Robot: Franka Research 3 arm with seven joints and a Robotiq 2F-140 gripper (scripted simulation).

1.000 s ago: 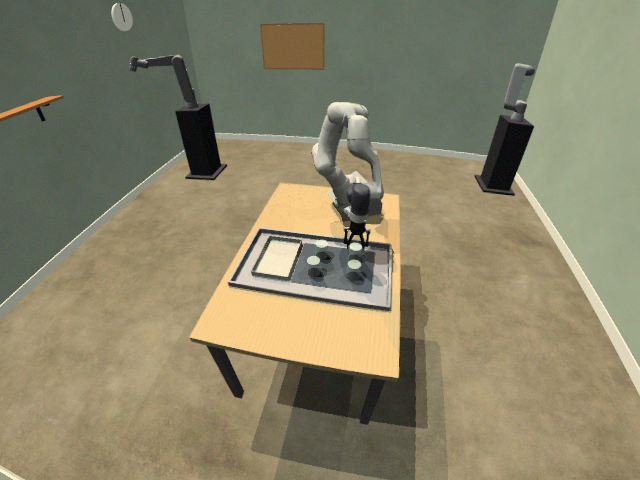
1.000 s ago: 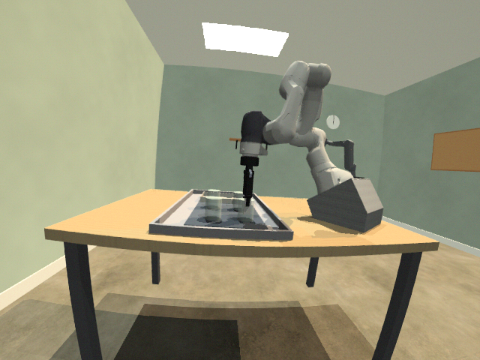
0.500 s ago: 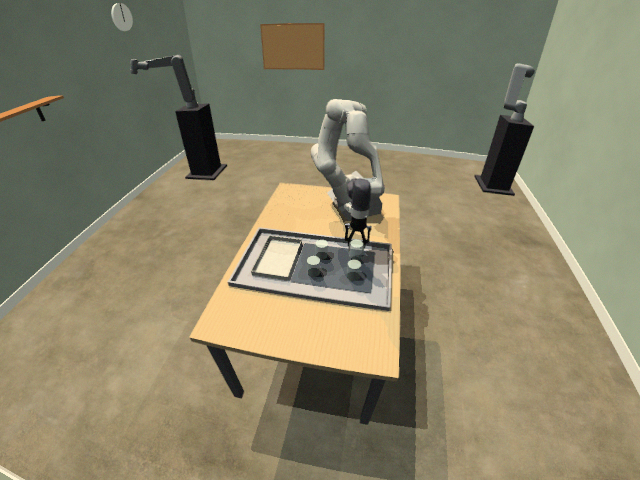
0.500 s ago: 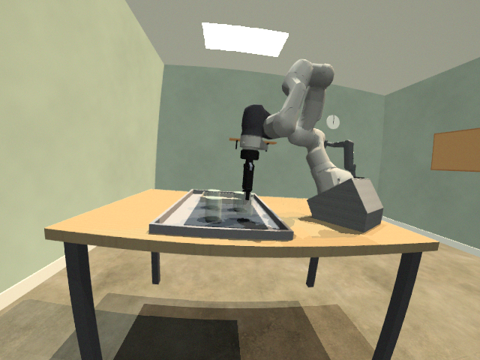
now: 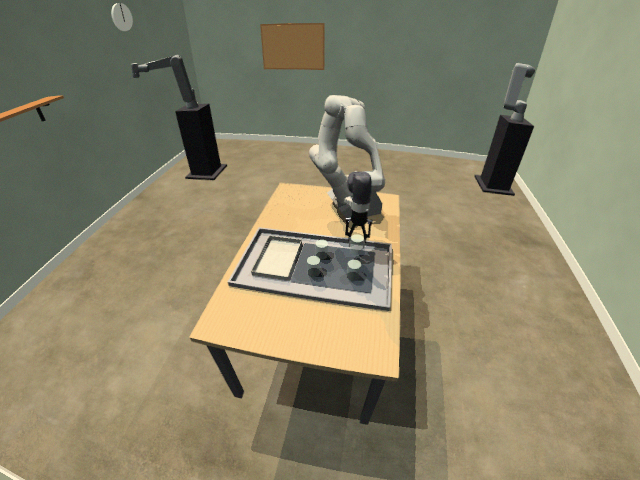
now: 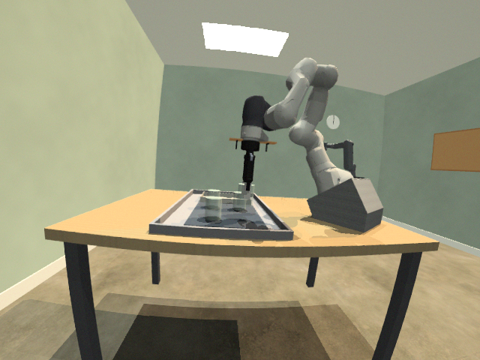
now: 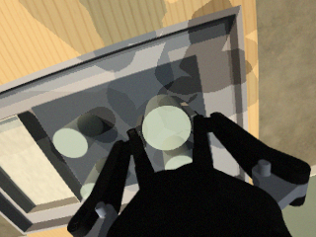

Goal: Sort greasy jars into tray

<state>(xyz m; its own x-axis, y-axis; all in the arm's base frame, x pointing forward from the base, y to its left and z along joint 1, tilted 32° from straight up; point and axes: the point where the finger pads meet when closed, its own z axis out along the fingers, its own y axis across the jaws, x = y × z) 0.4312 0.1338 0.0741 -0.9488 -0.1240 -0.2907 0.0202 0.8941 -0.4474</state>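
You'll find the tool (image 5: 357,236) (image 6: 247,189) (image 7: 163,116) closed on one jar (image 5: 356,240) (image 6: 241,189) (image 7: 166,129), held raised over the mat (image 5: 336,283) (image 6: 197,220) (image 7: 54,114), near the surface's (image 5: 310,330) (image 6: 116,217) (image 7: 30,44) arm-end edge. Three other jars (image 5: 354,269) (image 6: 213,209) (image 7: 70,143) stand on the mat. In the top view, your tray (image 5: 277,258) (image 7: 20,165) lies toward the surface's left edge.

My hand (image 5: 357,235) (image 6: 247,187) (image 7: 163,116) points straight down, fingers partly spread and clamped; my arm (image 5: 336,134) (image 6: 302,104) arches above.
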